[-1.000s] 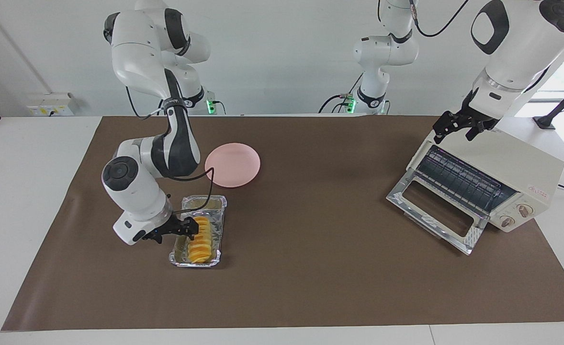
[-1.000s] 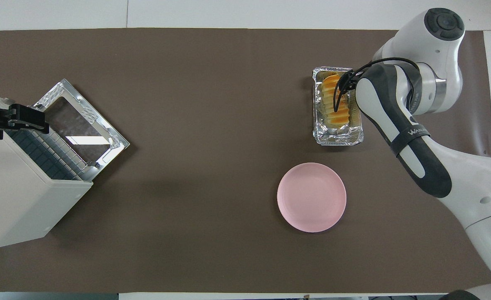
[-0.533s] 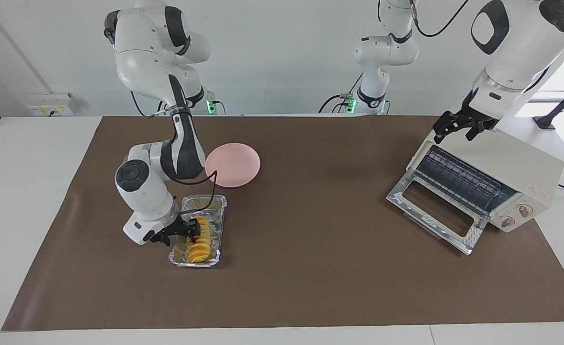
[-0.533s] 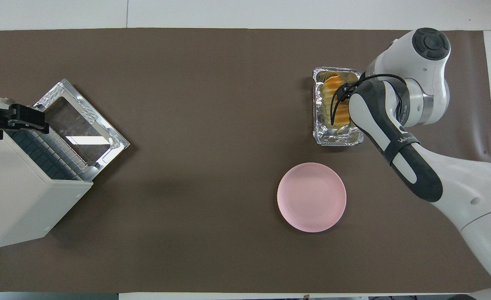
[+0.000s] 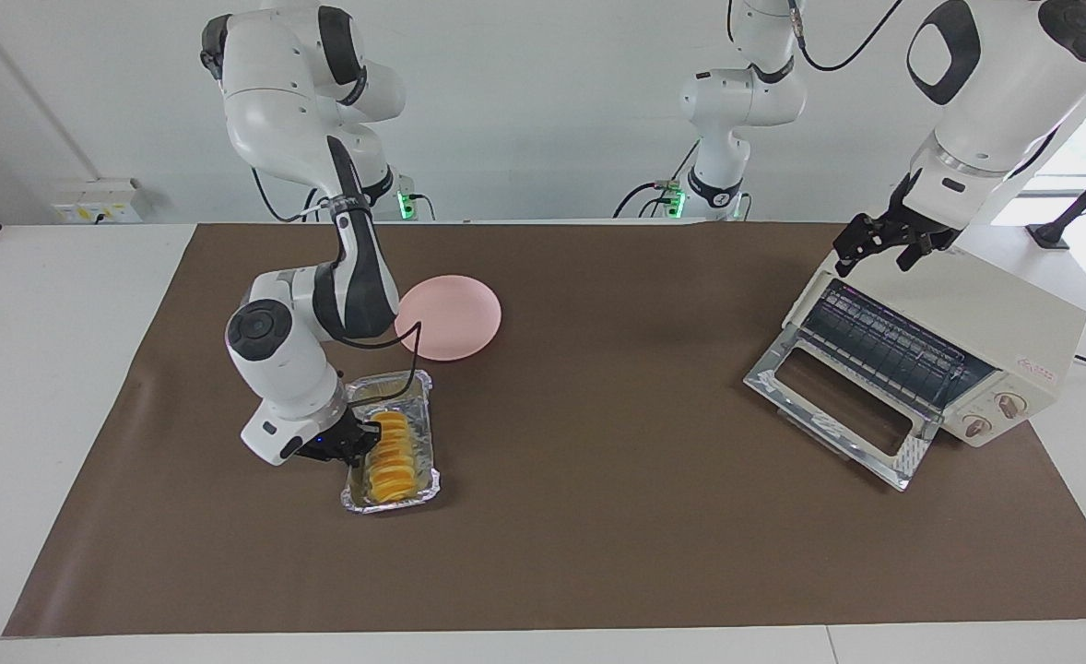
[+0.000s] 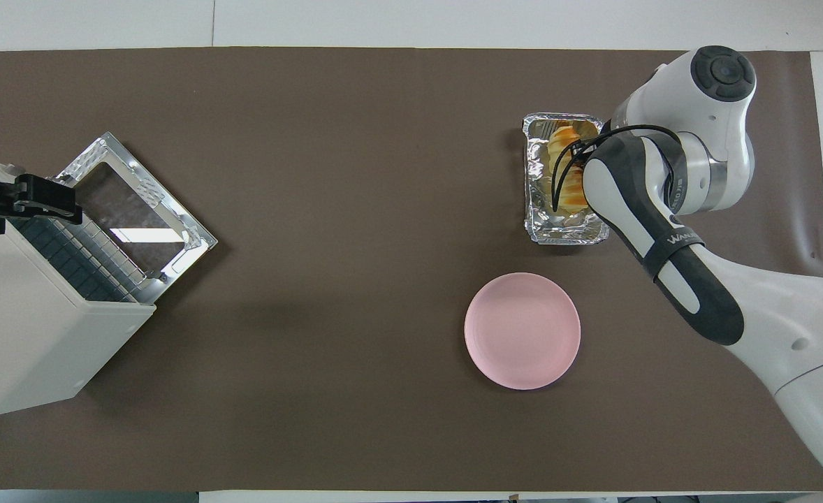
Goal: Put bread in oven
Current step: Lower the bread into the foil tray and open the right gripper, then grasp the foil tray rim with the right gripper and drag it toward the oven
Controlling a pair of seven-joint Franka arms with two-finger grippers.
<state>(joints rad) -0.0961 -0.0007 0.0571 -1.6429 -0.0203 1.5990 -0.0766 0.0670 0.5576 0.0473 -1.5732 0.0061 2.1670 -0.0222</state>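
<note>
One crinkled silver foil tray (image 5: 394,454) had skewed as the right hand (image 5: 356,444) pressed at the ridged golden bread (image 5: 387,458); grip unreadable, left hand (image 5: 882,242) waiting.

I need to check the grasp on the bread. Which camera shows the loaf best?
The facing view: the bread lies in the foil tray almost fully visible, the right hand at its side. From overhead, the right arm covers part of the bread.

Table (image 5: 598,553) with a brown mat (image 5: 598,443)
On the mat: oven (image 5: 958,341) toward the left arm's end; foil tray (image 5: 414,489) and pink plate (image 5: 451,316) toward the right arm's.
</note>
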